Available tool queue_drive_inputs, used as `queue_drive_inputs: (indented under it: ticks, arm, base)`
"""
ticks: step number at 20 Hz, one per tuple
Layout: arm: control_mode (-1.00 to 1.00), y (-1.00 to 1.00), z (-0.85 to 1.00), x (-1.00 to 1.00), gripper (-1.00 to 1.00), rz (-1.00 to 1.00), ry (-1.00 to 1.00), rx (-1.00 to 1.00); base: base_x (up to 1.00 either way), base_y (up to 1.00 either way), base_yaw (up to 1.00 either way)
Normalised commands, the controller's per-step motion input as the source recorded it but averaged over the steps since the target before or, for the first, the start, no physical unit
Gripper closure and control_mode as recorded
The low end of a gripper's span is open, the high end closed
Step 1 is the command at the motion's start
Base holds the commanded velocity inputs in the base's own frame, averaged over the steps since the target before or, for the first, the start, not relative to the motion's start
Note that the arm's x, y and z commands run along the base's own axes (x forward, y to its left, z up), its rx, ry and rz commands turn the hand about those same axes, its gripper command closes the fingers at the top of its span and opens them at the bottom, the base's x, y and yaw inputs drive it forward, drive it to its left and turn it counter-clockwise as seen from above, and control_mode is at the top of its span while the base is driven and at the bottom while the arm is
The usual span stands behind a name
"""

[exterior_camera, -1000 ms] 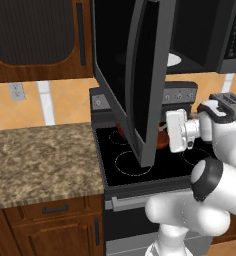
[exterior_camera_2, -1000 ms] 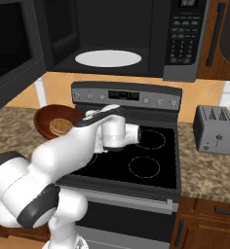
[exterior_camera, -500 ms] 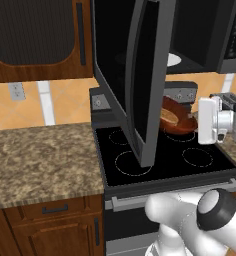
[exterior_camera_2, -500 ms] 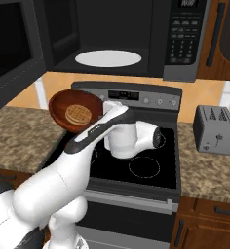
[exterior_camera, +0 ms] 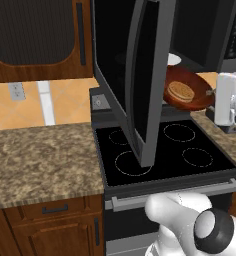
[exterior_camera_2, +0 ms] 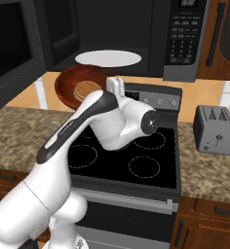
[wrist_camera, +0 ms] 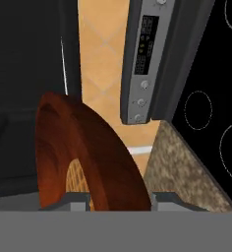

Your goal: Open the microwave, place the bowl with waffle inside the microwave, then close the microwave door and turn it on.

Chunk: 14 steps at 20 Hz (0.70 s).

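The microwave [exterior_camera_2: 136, 29] hangs above the stove with its cavity open and a white turntable plate [exterior_camera_2: 108, 58] inside. The microwave door [exterior_camera: 147, 75] stands swung out over the stove's left side. My gripper [exterior_camera: 212, 94] is shut on the rim of the reddish-brown bowl [exterior_camera: 190, 95], which hangs tilted just below and in front of the cavity. The waffle [exterior_camera: 181, 91] lies in it. From the right base, the bowl [exterior_camera_2: 70, 85] and waffle [exterior_camera_2: 87, 89] sit left of the gripper [exterior_camera_2: 111, 90]. Seen from the hand, the bowl [wrist_camera: 83, 147] rises between the fingertips [wrist_camera: 74, 202].
A black stove [exterior_camera_2: 131, 160] with a control panel [wrist_camera: 145, 59] lies beneath the bowl. A silver toaster [exterior_camera_2: 215, 129] stands on the right counter. Granite counter [exterior_camera: 40, 155] runs left of the stove, with wooden cabinets [exterior_camera: 35, 40] above it. The keypad [exterior_camera_2: 185, 31] is on the microwave's right.
The bowl with the waffle has risen from stove height beside the door up toward the microwave opening, carried by my gripper. The door has stayed open.
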Motion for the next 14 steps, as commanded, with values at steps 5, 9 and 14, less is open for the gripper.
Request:
queue_drive_inputs:
  ticks: [5,9,14]
  arm:
    - [-1.00,-0.01,1.00,0.28,1.00,-0.20,0.00,-0.11]
    - [-1.00,-0.06,0.82,0.46,1.00,-0.15,0.03,-0.05]
    - [-1.00,-0.09,0.34,0.74,1.00,-0.08,0.24,0.00]
  base:
    - [0.00,0.00,0.00]
    - [0.00,0.00,0.00]
    - [0.00,0.00,0.00]
